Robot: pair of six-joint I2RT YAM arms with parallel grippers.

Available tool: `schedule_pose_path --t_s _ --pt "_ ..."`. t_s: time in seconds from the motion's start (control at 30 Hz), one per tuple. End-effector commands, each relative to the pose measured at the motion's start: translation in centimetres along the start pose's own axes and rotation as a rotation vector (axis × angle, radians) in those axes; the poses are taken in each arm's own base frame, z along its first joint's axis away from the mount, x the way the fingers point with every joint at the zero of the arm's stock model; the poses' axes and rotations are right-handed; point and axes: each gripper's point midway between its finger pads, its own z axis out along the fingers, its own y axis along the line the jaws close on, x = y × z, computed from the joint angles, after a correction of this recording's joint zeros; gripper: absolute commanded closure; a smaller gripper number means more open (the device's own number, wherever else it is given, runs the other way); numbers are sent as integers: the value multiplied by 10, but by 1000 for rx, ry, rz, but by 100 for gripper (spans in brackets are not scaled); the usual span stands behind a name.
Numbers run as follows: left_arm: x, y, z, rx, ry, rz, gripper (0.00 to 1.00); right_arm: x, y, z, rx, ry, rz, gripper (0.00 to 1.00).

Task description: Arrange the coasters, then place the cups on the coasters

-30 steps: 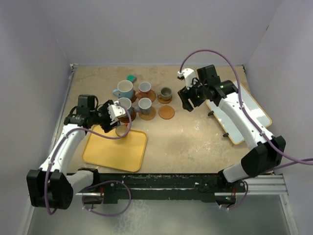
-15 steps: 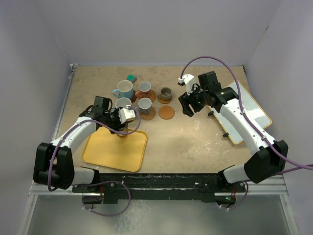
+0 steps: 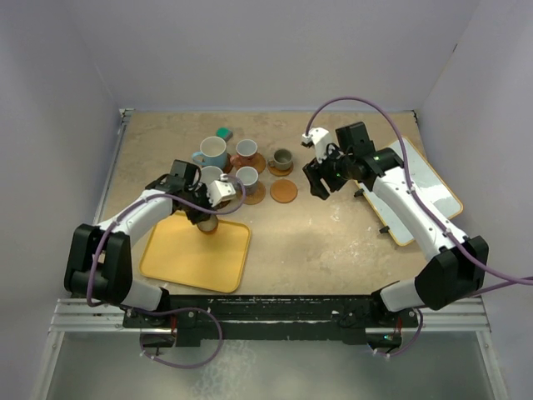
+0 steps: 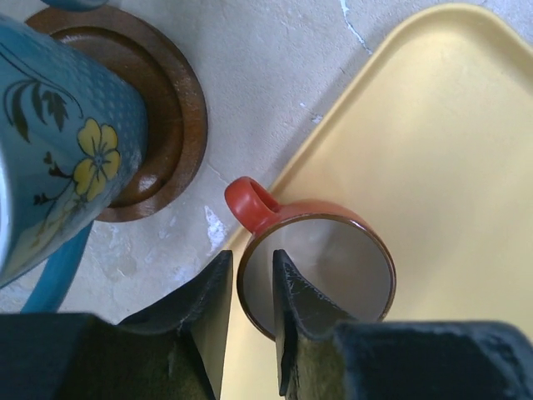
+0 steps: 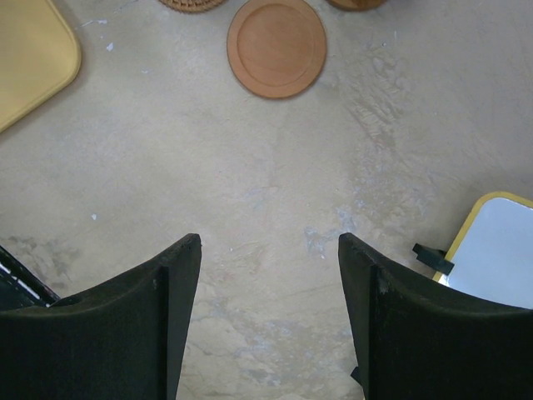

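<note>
left hand (image 4: 251, 260) straddles orange cup (image 4: 333, 258) rim, grip unclear; right hand (image 5: 268, 240) open, empty.

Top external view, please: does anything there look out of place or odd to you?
Yes: the small orange cup stands on the yellow tray, not on a coaster, while one orange coaster lies bare. The left gripper straddles the cup's rim.

a robotics lab test cell, shown by a stone-patterned tabletop (image 3: 316, 242) closed in on three sides by plain lilac walls (image 3: 275, 50), two white-and-black robot arms (image 3: 133, 227) bolted to a metal rail (image 3: 466, 313) at its near edge, purple cables (image 3: 358, 86) looped over them
</note>
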Motion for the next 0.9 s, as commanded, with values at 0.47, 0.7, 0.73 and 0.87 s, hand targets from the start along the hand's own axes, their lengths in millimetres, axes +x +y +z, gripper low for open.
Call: schedule_pose_path --t_s 0.47,0.7,0.73,0.87 --pt "24 -31 -31 54 200 -298 67 2 4 10 -41 12 -15 30" --pt "21 -43 -50 88 173 -198 59 4 3 13 -42 26 -18 30" --pt "18 -41 -53 81 161 -178 57 4 3 13 -42 27 -18 30" --pt "5 -31 -62 35 99 -83 52 5 3 13 -44 29 -19 30"
